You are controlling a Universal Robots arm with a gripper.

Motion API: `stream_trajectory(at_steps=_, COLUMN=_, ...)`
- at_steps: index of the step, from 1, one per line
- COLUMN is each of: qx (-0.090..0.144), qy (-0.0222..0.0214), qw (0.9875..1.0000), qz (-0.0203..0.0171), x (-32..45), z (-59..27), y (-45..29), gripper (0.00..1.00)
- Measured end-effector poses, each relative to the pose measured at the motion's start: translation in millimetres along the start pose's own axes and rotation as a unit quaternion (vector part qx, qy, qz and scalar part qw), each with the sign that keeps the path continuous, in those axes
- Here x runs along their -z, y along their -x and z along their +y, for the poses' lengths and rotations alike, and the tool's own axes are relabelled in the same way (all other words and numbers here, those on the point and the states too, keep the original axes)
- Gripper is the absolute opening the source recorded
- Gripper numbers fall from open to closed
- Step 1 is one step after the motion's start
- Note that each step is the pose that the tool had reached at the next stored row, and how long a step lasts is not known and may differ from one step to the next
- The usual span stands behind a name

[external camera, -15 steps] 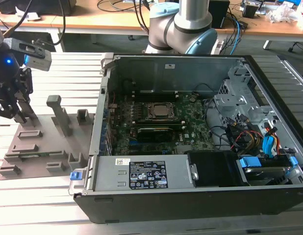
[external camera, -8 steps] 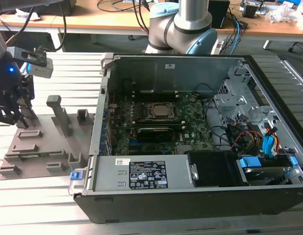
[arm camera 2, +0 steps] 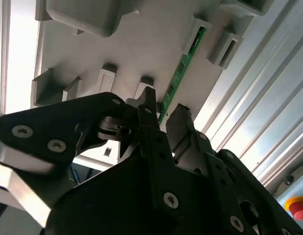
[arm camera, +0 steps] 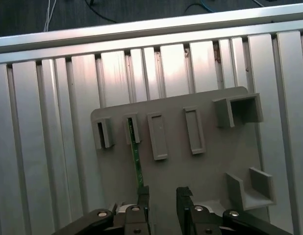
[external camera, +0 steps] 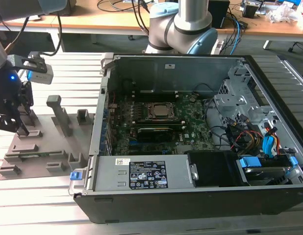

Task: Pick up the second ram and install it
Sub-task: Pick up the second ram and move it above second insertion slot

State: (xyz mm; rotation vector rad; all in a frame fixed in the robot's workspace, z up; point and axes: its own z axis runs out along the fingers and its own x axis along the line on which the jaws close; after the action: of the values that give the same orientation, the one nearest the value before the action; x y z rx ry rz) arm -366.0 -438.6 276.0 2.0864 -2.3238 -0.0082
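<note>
Just beside gripper [arm camera: 161, 195], second ram [arm camera: 137, 164]

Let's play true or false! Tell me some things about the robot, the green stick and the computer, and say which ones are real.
1. The ram is green. True.
2. The ram sits inside the computer. False: it stands on edge in the grey tray.
3. The gripper is at the tray with its jaws open. True.
4. The computer is closed up. False: its side is off and the motherboard shows.
5. The tray lies to the exterior view's left of the computer. True.
</note>
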Motion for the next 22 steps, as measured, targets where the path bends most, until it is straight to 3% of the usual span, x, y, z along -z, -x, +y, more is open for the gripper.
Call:
stream_trajectory(at_steps=6, qx=0.006, qy=-0.0002, qw=1.0, qz=0.0012, x=-9.1, z=-0.3, y=-1.2, gripper=0.36)
stream_trajectory(at_steps=15, qx=0.006, qy=-0.0001, qw=1.0, qz=0.0012, x=-32.3, z=-1.0, y=-4.3, gripper=0.36)
stream_trajectory(at_steps=16, qx=0.006, qy=-0.0001, qw=1.0, qz=0.0012, x=-37.8, z=-1.5, y=-7.5, gripper=0.36)
stream_trajectory(at_steps=17, qx=0.006, qy=-0.0001, qw=1.0, qz=0.0012, x=-42.4, z=-2.7, y=-18.3, gripper=0.36)
stream_trajectory(at_steps=20, qx=0.006, qy=-0.0002, qw=1.0, qz=0.0012, x=-50.0, z=-3.5, y=-23.3, gripper=0.36)
stream_trajectory(at_steps=22, qx=0.013, qy=-0.0001, qw=0.9999, qz=0.0015, x=-59.3, z=-4.7, y=-23.5, gripper=0.36)
